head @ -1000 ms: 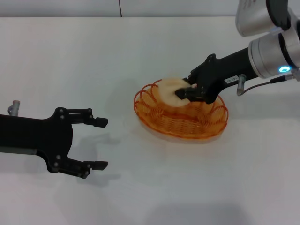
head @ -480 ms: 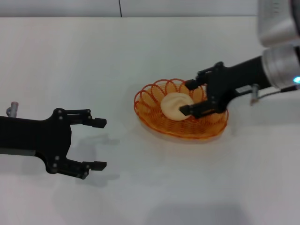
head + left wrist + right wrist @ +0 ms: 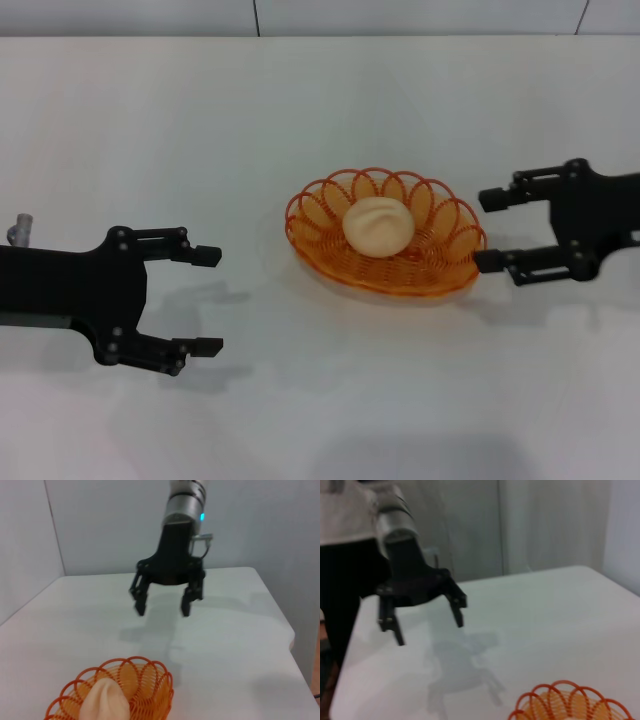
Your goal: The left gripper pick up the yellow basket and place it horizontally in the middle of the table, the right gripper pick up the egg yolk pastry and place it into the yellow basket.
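**Now Resting in the Basket, Both Claws Spread and Empty**

Sitting near the centre of the head view, slightly right of middle: the oval orange-yellow translucent wire basket (image 3: 386, 238), lying flat with its long side across the frame on the plain white tabletop (image 3: 300, 120). Nestling inside it, toward the upper middle of the bowl and ringed by the looped scalloped rim: the small round pale cream-yellow egg yolk pastry (image 3: 379, 224), touching nothing but the basket.

Hovering at the right edge of the head view, just beside the basket's right end but not touching it: the right gripper (image 3: 491, 229), a black two-fingered claw, fingers gaping wide toward the basket and gripping nothing. Showing again in the upper middle of the left wrist view (image 3: 163, 601), hanging under a grey cylindrical segment with a small lit ring, well beyond the basket (image 3: 117, 690) and pastry (image 3: 105, 702) at the bottom of that frame.

Waiting at the lower left of the head view, well apart from the basket: the left gripper (image 3: 208, 301), a black claw with visible screws, likewise spread wide with nothing between its fingers. Appearing blurred in the upper left of the right wrist view (image 3: 427, 625), with only the basket's rim (image 3: 565, 702) peeking in at the bottom right.
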Available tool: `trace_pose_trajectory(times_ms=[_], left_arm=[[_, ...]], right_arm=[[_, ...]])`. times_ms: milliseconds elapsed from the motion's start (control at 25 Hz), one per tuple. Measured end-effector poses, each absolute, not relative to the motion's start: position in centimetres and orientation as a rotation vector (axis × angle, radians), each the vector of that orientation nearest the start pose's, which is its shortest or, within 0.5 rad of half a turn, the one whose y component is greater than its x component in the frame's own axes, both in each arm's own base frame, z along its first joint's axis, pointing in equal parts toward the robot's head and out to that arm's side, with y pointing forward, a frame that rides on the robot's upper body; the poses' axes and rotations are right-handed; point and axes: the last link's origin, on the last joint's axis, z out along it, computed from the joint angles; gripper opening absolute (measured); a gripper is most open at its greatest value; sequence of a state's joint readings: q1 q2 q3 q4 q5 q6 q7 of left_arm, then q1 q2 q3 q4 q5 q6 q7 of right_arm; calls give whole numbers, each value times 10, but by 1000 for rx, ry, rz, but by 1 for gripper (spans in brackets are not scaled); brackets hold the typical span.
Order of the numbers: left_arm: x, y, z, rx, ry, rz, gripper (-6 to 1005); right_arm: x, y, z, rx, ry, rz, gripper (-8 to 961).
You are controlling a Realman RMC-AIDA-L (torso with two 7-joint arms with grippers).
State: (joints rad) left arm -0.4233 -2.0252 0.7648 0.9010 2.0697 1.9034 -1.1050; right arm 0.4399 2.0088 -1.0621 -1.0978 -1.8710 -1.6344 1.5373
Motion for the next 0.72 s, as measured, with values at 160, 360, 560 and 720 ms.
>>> trace_pose_trajectory(times_ms=[160, 360, 560, 720], left_arm=[[-267, 281, 44, -2998, 19, -555, 863], [-269, 282, 45, -2986, -5, -572, 863], [-268, 284, 46, -2984, -8, -574, 863], [-268, 286, 48, -2979, -19, -572, 863]], right_arm=[[229, 318, 49, -2910, 216, 501, 681], [251, 314, 51, -2869, 249, 525, 681], [265, 313, 49, -2848, 301, 526, 681], [266, 312, 46, -2853, 309, 516, 681]])
